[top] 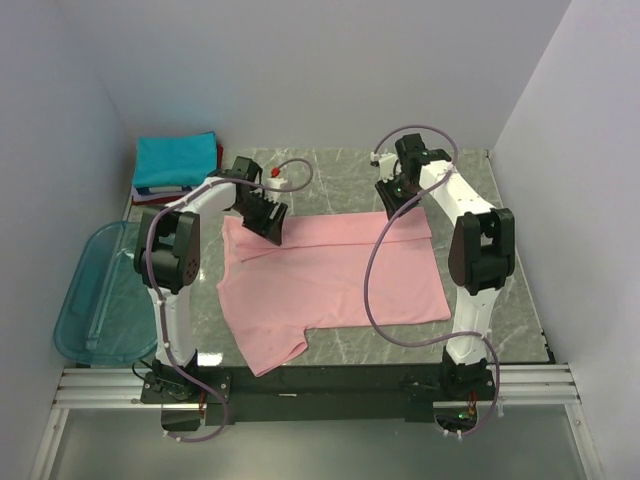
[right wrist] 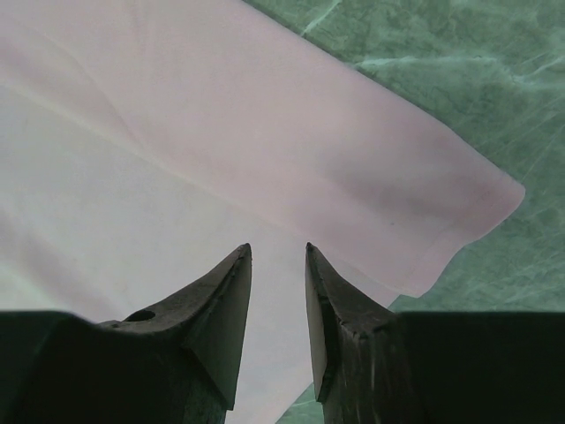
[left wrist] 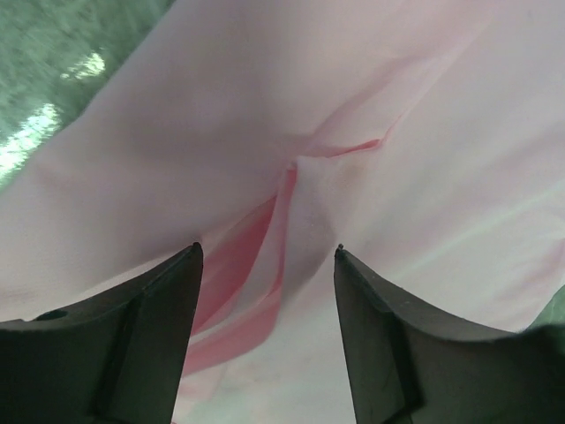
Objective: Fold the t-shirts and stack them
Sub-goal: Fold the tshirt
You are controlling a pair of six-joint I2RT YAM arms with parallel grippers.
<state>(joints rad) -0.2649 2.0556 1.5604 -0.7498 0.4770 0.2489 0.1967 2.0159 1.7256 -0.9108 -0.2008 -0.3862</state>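
Observation:
A light pink t-shirt lies spread on the green marble table, its far edge folded over toward me. My left gripper hovers over the shirt's far left part. In the left wrist view it is wide open above the cloth, with a darker pink crease between the fingers. My right gripper is at the shirt's far right corner. In the right wrist view it stands narrowly open above the folded edge, holding nothing. A folded teal t-shirt tops a stack with red and white edges at the far left.
A translucent blue plastic bin sits on the table's left side. White walls close in the left, back and right. Purple cables loop over both arms. Bare marble shows past the shirt's right edge.

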